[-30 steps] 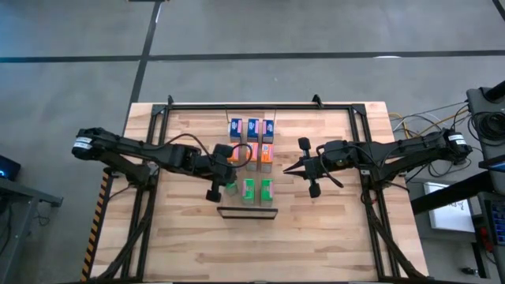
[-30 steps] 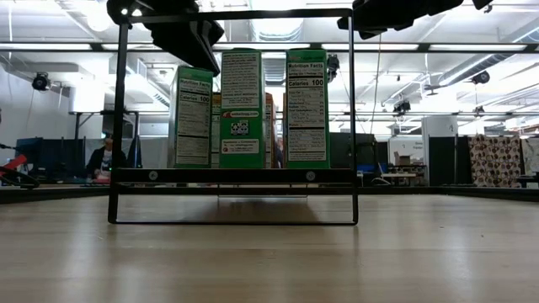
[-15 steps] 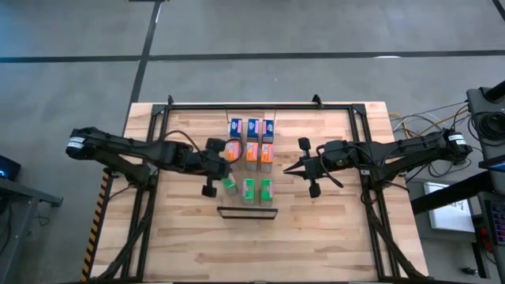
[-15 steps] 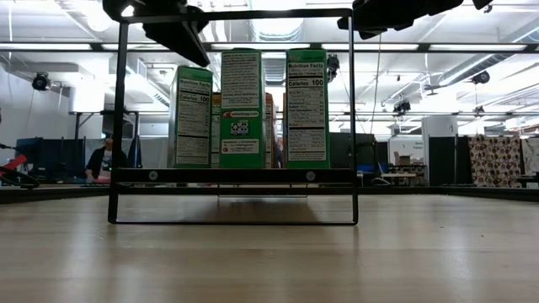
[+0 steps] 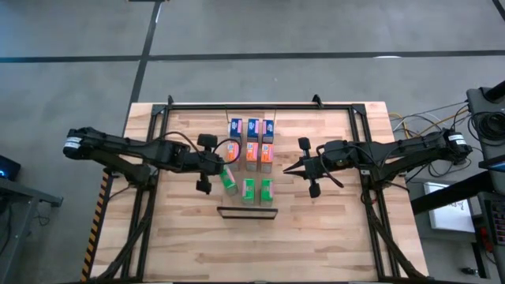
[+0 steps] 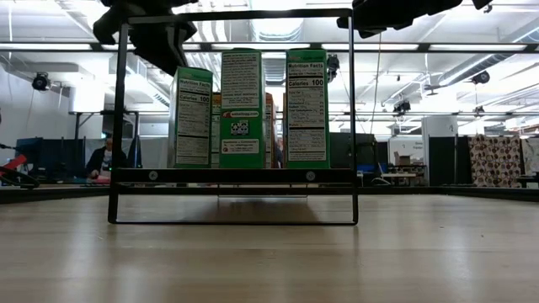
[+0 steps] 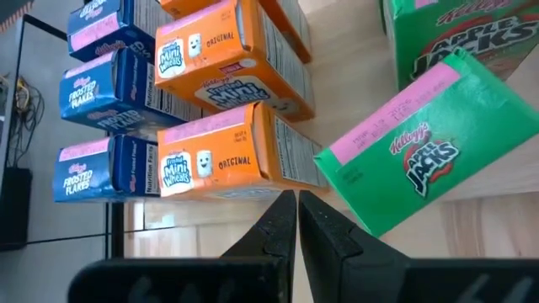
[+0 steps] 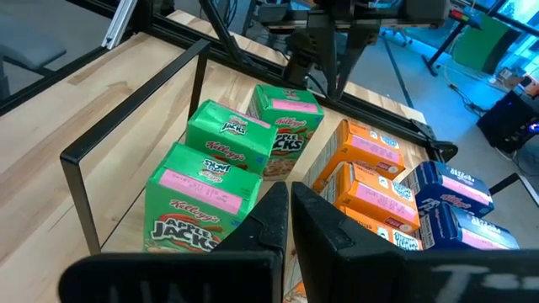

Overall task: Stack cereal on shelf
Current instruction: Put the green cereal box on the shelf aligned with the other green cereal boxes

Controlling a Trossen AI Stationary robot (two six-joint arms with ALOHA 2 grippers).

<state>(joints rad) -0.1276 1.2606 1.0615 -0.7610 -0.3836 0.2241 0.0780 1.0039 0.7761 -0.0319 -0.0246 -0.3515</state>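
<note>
Nine cereal boxes stand between my two sets of fingers on a shelf above the tabletop (image 5: 316, 229): three blue boxes (image 5: 252, 128), three orange boxes (image 5: 254, 152) and three green boxes (image 5: 248, 189), set in rows of one colour each. One green box (image 5: 228, 181), the one nearest my left fingers, sits turned askew from its two neighbours. A thin dark wire frame (image 6: 234, 118) rises just beyond the green row.

My left fingers (image 5: 213, 162) are pressed together and hold nothing; they hang just beside the skewed green box and the nearest orange one, and I cannot tell whether the tips brush either. My right fingers (image 5: 289, 168) are also pressed together and empty, near the green and orange rows on their far side but apart from them, with both tips pointing toward the boxes.
</note>
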